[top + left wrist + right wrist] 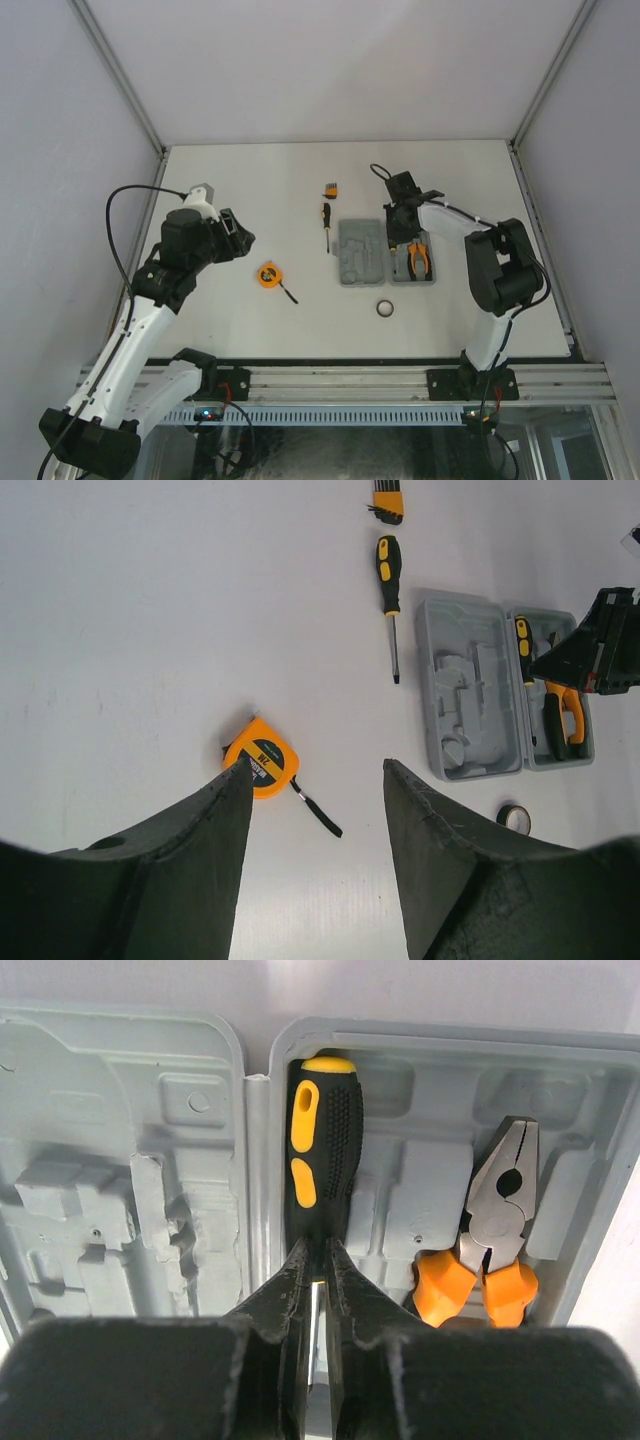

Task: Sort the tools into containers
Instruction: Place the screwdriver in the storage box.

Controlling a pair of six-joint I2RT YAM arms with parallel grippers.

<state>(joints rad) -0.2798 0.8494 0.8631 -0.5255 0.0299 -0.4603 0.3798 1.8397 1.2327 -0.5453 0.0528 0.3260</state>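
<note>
Grey plastic makes the big tool case [120, 1160]. It lies open right under the right gripper [318, 1260], with one half on each side of the fingers. The half to their left holds nothing but its shaped hollows.

The pliers [490, 1250] lie in a hollow just to the right of those fingers, with the orange handles at the near end. One screwdriver [322, 1140] lies in a slot straight ahead of the fingertips. The right fingers are almost shut, and they press on the near end of its handle. I think this tool is being pushed down into its slot.

The second screwdriver [389, 580] lies on the table [250, 180], far ahead of the left gripper [318, 780]. The left fingers stand wide apart and hold nothing. The round tape measure [262, 768] lies far below the tip of the left finger. The little black ring [514, 818] lies off to the right of the right finger. The tiny orange and black block [388, 502] is the farthest thing ahead.

What could go wrong? If the right fingers lift too soon, the screwdriver may stay loose in its slot. If it is not pushed all the way down, it may sit crooked and roll out. A sideways bump could push the light case along the table. The tape measure is round, so it could slip when squeezed.
</note>
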